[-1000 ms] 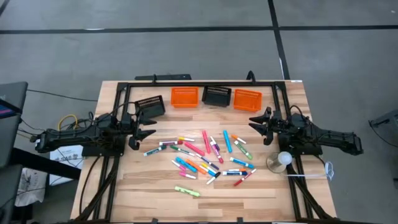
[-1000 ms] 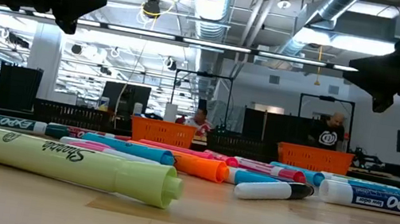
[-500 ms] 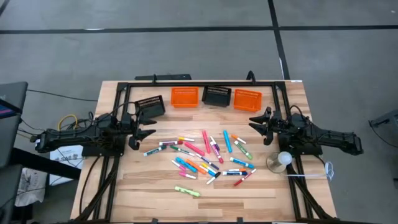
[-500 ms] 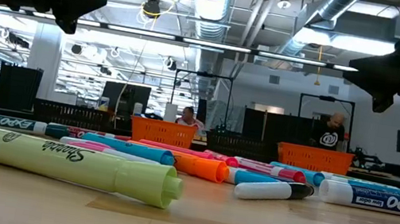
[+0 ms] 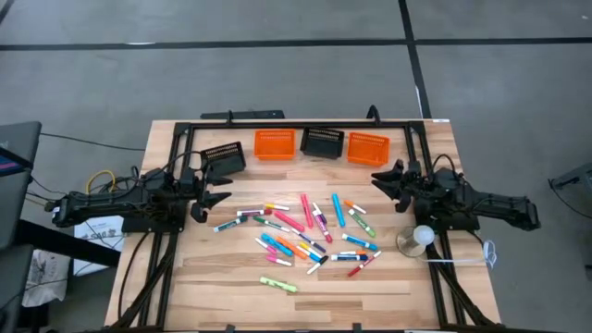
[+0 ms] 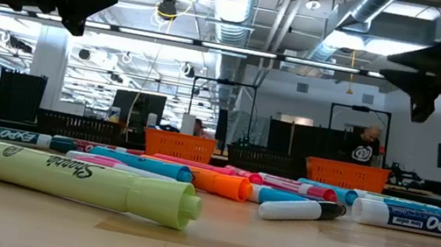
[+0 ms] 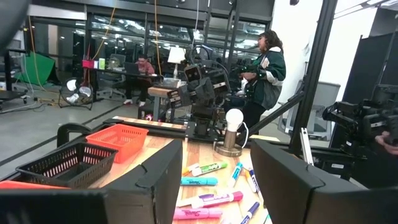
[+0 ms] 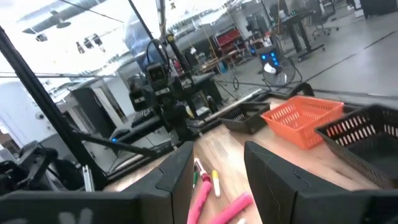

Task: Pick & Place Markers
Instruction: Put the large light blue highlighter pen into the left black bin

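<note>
markers (image 5: 310, 233): loose heap mid-table, awaiting sorting | left gripper (image 5: 211, 191): parted, empty, hovering beside heap | right gripper (image 5: 384, 184): likewise parted, empty, opposite side

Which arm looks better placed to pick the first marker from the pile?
Probably right. The right gripper hovers open and empty beside the blue and green markers at the pile's right edge. The left gripper, also open and empty, sits about as near the white marker, so it's close.
</note>
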{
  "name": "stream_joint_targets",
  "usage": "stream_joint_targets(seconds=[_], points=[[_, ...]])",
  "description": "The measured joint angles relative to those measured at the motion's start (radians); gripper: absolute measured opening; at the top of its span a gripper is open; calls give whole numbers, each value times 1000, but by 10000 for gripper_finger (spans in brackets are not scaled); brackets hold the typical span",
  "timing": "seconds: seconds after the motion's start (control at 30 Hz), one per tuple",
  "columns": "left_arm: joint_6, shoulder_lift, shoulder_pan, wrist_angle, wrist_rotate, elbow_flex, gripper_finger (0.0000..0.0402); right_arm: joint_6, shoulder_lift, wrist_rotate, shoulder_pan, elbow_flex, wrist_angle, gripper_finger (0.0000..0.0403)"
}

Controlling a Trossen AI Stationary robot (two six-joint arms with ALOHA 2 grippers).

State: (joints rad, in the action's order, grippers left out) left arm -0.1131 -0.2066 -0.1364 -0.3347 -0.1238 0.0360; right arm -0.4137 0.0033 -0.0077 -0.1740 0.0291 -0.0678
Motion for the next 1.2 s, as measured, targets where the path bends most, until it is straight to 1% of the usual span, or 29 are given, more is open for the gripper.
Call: stream_joint_targets(seconds=[0.1, 0.2, 0.3, 0.47, 0.57, 0.67, 0.8, 0.97, 1.13, 1.2], points=[[0, 0, 0, -4, 0, 0, 190, 29, 8, -21, 9, 46, -7, 131], [0, 0, 0, -4, 0, 0, 190, 72, 43, -39, 23, 118, 44, 131], [0, 0, 0, -4, 0, 0, 190, 103, 113, -40, 39, 208, 129, 131], [0, 0, 0, -4, 0, 0, 190, 157, 297, -40, 52, 362, 289, 131], [0, 0, 0, -4, 0, 0, 190, 162, 419, -40, 51, 440, 363, 131], [0, 0, 0, -4, 0, 0, 190, 201, 524, -40, 51, 503, 395, 131], [0, 0, 0, -4, 0, 0, 190, 272, 645, -42, 52, 570, 396, 131], [0, 0, 0, -3, 0, 0, 190, 273, 770, -45, 57, 635, 392, 131], [0, 0, 0, -3, 0, 0, 190, 125, 856, -45, 50, 641, 358, 131], [0, 0, 0, -3, 0, 0, 190, 101, 888, -45, 38, 641, 363, 131]])
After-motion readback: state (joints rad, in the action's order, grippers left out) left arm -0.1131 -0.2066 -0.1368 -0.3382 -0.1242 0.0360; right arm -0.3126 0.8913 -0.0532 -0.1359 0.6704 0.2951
